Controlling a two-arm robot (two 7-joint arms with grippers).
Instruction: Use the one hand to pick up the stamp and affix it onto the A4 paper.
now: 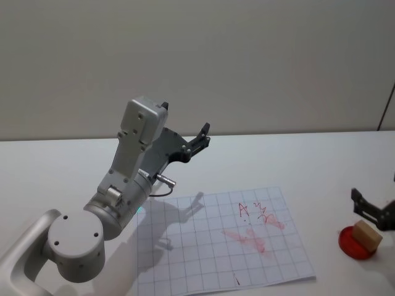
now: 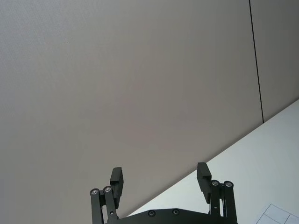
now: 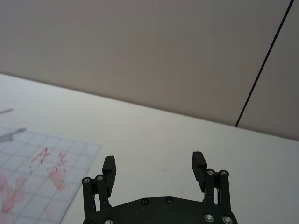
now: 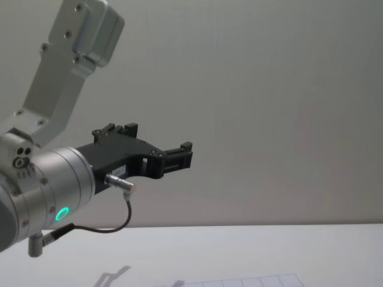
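Observation:
The stamp [image 1: 367, 234], a small light-brown wooden block, stands on a round red ink pad [image 1: 352, 244] at the table's right edge. My right gripper [image 1: 372, 211] hovers just behind and above the stamp; in its wrist view the gripper [image 3: 154, 161] is open with nothing between its fingers. The A4 paper [image 1: 203, 246] with pale grid lines and red stamp marks lies in the middle; its corner also appears as the A4 paper [image 3: 37, 154]. My left gripper [image 1: 200, 140] is raised above the paper's far left corner and is open, also seen as the left gripper [image 2: 160, 172].
The large silver left arm [image 1: 123, 185] with a green light [image 4: 62, 213] rises over the paper's left side and casts a shadow on it. The white table [image 1: 296, 160] runs back to a plain grey wall.

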